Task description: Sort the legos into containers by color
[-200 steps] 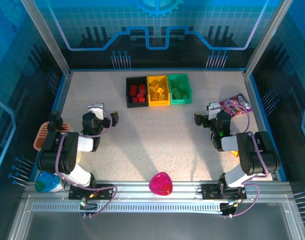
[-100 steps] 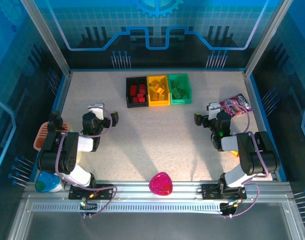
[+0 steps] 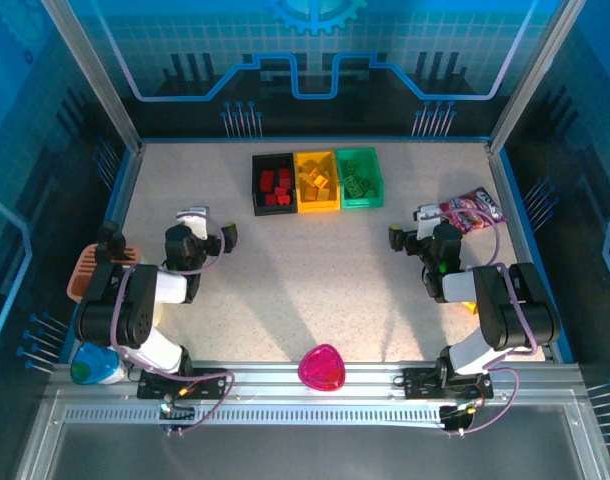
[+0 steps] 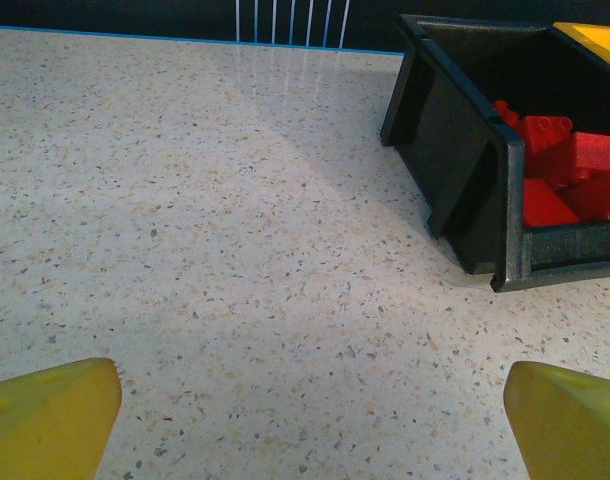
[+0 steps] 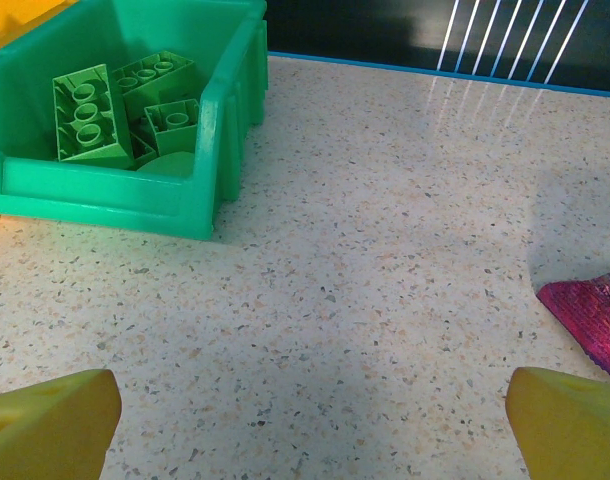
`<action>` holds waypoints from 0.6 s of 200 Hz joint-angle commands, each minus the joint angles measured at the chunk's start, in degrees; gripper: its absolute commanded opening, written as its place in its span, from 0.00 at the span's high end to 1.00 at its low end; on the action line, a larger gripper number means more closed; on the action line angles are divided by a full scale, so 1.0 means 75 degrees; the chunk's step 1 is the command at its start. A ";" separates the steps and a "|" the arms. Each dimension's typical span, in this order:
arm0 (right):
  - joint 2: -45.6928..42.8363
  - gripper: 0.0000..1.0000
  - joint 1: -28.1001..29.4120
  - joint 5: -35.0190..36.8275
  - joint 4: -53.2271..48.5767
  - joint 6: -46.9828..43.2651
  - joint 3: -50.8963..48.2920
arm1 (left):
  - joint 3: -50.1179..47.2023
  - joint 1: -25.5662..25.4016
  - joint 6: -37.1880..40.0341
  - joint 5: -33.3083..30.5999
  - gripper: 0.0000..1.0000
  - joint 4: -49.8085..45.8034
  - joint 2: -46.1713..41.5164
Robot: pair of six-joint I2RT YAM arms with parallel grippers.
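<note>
Nothing has moved since a moment ago. The left hand (image 3: pixel 211 225) and the right hand (image 3: pixel 411 226) are spread wide and hold nothing. They rest over the table (image 3: pixel 315 270), one on each side of the yellow bin (image 3: pixel 317 207), nearer the arms. Yellow legos (image 3: pixel 315 183) lie in that bin. Red legos (image 3: pixel 277 187) lie in the black bin (image 3: pixel 256 190) touching its left side. Green legos (image 3: pixel 357 182) lie in the green bin (image 3: pixel 361 203) touching its right side.

legos (image 3: pixel 276 186) in containers (image 3: pixel 317 207), dish (image 3: pixel 322 368) nearer, packet (image 3: pixel 472 209) right
</note>
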 commanded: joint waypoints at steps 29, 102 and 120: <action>-0.0065 0.00 0.0084 0.0050 0.0025 -0.0012 0.0125 | 0.0121 -0.0039 0.0023 0.0027 0.01 -0.0016 -0.0129; -0.0065 0.00 0.0107 0.0084 0.0059 -0.0046 0.0118 | 0.0129 -0.0039 0.0023 0.0023 0.01 -0.0047 -0.0129; -0.0065 0.00 0.0126 0.0096 0.0060 -0.0046 0.0118 | 0.0154 -0.0020 -0.0002 0.0011 0.01 -0.0097 -0.0123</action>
